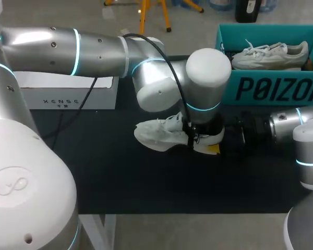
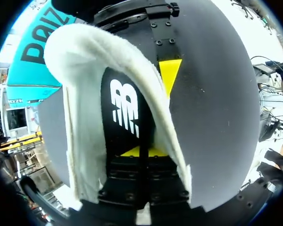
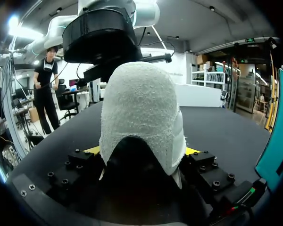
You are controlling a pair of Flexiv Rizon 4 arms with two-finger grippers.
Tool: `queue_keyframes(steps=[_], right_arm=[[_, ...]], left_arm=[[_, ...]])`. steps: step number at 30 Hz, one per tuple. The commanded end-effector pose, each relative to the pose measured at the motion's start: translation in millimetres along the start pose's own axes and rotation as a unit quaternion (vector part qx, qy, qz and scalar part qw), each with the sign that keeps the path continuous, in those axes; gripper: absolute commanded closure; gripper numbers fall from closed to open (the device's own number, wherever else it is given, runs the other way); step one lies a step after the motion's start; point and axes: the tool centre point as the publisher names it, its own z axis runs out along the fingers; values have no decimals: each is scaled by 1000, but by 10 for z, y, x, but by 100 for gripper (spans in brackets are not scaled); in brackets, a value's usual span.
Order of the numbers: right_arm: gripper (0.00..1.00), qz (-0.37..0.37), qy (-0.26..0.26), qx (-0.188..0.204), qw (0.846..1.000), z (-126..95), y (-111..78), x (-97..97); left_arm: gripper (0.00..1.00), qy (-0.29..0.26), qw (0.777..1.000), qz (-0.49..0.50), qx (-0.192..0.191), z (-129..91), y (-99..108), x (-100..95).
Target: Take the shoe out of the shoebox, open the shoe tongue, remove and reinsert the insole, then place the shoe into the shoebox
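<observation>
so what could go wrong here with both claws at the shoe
The right claw pinches only the heel of the shoe; a hard pull on the insole by the left claw might tug the shoe free. The two claws also sit very close at the heel, so they could bump.

The shoe (image 1: pixel 161 133) is white with a fleecy off-white lining, and its insole (image 2: pixel 125 117) is black with a white striped logo. The table (image 1: pixel 120 177) is black. The shoebox (image 1: pixel 271 88), far right, is teal with black lettering; the second shoe (image 1: pixel 271 54) in it is white. The far-left box (image 1: pixel 68 91) is white. The left arm (image 1: pixel 68 52) is silver with cyan light rings. The right gripper (image 3: pixel 141 153) is black with yellow fingertips (image 3: pixel 191 150).
</observation>
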Motion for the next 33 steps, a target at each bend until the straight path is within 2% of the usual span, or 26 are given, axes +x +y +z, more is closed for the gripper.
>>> queue_keyframes(steps=[1,21,25,33], right_arm=[[100,0,0,1,1000,45,-11,33],[100,0,0,1,1000,45,-11,33],[100,0,0,1,1000,45,-11,33],[100,0,0,1,1000,45,-11,33]], left_arm=[[100,-7,1000,-3,2,139,-31,-37],[100,-47,998,-16,24,-532,-44,-173],[100,-56,998,-23,30,-687,-21,-170],[100,-64,996,-46,36,-853,96,-138]])
